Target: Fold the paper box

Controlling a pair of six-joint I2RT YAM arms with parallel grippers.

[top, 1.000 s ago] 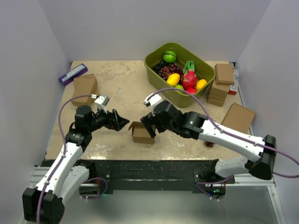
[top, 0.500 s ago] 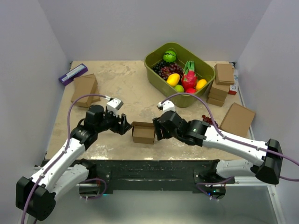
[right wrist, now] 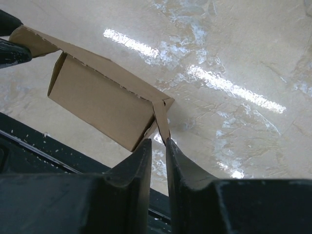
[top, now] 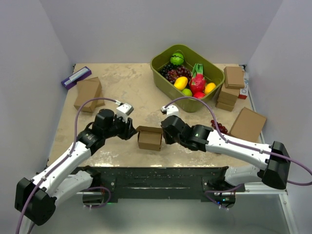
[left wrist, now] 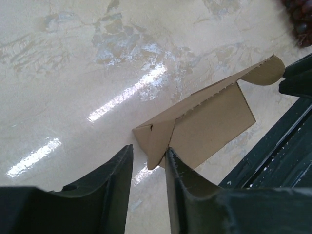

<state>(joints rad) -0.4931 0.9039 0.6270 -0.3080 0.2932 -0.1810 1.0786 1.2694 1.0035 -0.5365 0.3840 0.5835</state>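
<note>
While the top view gives the box (top: 149,138) only as a small brown half-folded shape on the table (top: 131,92), toward 6 o'clock of the tabletop near the front edge, the wrist views reveal its form. One long panel stands upright, another leans over it like a roof, and a short flap sticks out at each end. From above, the left gripper (top: 130,130) sits at the box's 9 o'clock and the right gripper (top: 165,136) at its 3 o'clock, each right at an end of the box, but the jaws cannot be read there. The left wrist view fills that in: the pointed end flap hangs between the two dark fingers (left wrist: 183,185), which stand apart, with tabletop showing beside the flap, so these jaws are parted, not clamped. The right wrist view shows its fingers (right wrist: 136,170) drawn to a narrow slot, with the other end flap's lower edge at the slot's mouth; whether it is pinched cannot be told. Only the top view takes in the rest: a green bin (top: 155,66) of fruit at the box's 1 o'clock, a carton stack (top: 233,78) at 2 o'clock, a flat carton (top: 248,124) at 3 o'clock, and more cartons (top: 88,92) at 10 o'clock.
</note>
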